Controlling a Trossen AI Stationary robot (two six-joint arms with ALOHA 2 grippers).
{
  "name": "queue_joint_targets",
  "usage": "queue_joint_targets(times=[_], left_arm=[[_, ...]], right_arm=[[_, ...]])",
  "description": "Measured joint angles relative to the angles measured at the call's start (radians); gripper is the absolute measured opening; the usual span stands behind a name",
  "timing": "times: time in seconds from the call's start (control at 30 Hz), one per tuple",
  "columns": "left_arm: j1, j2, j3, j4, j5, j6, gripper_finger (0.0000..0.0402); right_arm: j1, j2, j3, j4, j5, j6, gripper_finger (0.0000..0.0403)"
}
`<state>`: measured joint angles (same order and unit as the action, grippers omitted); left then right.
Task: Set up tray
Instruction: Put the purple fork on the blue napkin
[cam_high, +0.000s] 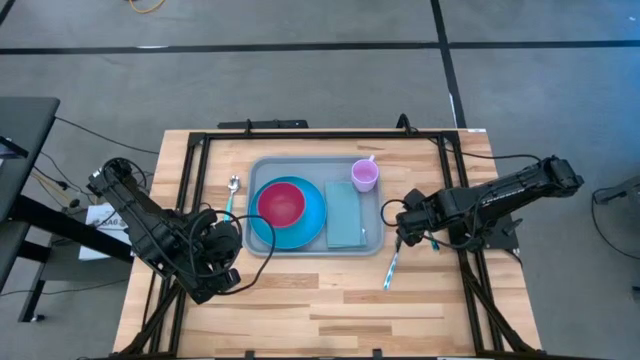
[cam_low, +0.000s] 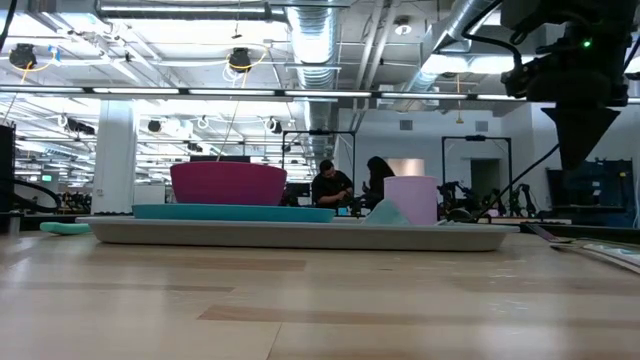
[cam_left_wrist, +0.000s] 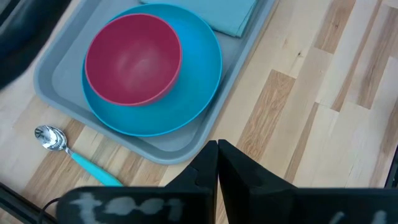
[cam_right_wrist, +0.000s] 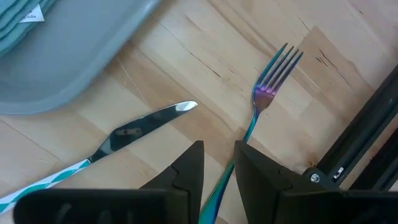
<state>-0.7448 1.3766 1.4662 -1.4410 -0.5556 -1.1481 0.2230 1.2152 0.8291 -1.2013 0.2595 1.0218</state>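
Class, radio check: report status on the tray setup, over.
Left gripper shut, idle near the tray. Right gripper part open, straddling the fork handle, knife alongside. Spoon off tray.

My right jaws have the fork's (cam_right_wrist: 261, 102) handle showing between them; the knife's (cam_right_wrist: 124, 140) striped handle is running off the picture's edge.

Overhead and low cams (wrists close, seemingly) share tray (cam_high: 262, 170).

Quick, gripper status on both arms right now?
Left gripper: shut, holding nothing, above the table beside the tray.
Right gripper: open, empty, over the fork handle next to the knife.
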Motion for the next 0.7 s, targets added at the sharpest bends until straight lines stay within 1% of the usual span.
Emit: queue_joint_targets(times=[0.17, 0.3, 0.37, 0.57, 0.7], left_arm=[[0.000, 0.000, 0.000, 0.000, 0.000, 0.000, 0.0000], [0.000, 0.000, 0.000, 0.000, 0.000, 0.000, 0.0000], [0.000, 0.000, 0.000, 0.000, 0.000, 0.000, 0.0000], [0.000, 0.000, 0.000, 0.000, 0.000, 0.000, 0.0000], [0.000, 0.000, 0.000, 0.000, 0.000, 0.000, 0.0000]], right_arm=[[0.000, 0.000, 0.000, -0.038, -0.010, 0.001, 0.0082], [0.000, 0.000, 0.000, -0.052, -0.075, 0.047, 0.0082], [0.008, 0.000, 0.000, -0.044, -0.086, 0.057, 0.0082], [0.053, 0.000, 0.000, 0.007, -0.049, 0.114, 0.0082], [0.076, 0.000, 0.000, 0.036, -0.044, 0.152, 0.0082]])
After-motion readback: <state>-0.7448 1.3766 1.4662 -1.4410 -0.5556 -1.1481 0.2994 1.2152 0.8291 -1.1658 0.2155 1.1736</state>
